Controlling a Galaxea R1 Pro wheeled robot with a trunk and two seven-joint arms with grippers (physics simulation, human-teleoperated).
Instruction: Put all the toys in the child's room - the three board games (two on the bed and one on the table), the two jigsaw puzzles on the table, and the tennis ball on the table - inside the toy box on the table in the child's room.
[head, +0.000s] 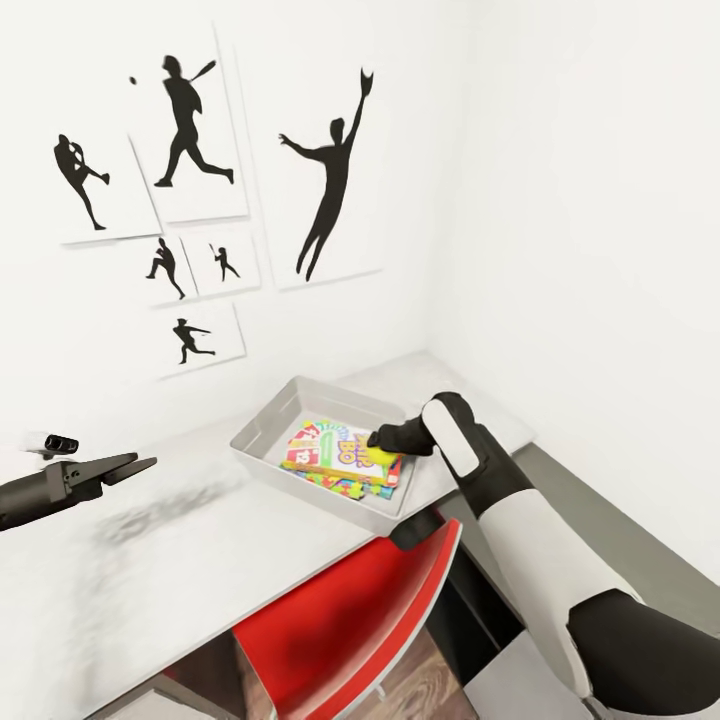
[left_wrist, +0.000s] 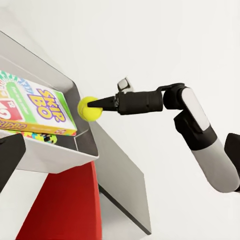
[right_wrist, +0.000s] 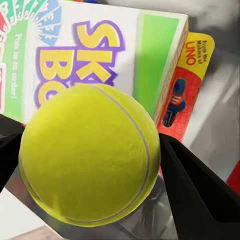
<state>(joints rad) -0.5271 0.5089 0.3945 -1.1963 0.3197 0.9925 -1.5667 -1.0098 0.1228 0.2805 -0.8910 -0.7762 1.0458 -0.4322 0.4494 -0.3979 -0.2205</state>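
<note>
1. Red chair (head: 350, 620): nearest item, tucked under the table's front edge, below the toy box. It sits below the right arm's reach path, not in it.
2. Left tool (head: 140, 465): held over the bare near part of the table (head: 150, 570), well apart from the toy box. Carries nothing; whether its fingers are spread or pressed together I cannot tell.
3. Right tool (head: 378, 440): pinching the tennis ball (head: 381, 456) between both fingers, over the near right corner of the toy box, just inside its rim and above the stacked games.
4. Toy box (head: 262, 425): on the table near the wall corner. Holds the Skip-Bo board game (head: 345, 450) on top, an Uno box (right_wrist: 182, 95) beneath and a jigsaw puzzle (head: 335, 485) at the bottom edge. Other items, if any, are hidden in the stack.
5. Progress, judged: the ball is probably the last toy; release remains.
6. Clearance: walls close behind and right; open room lies up and towards the robot.
</note>
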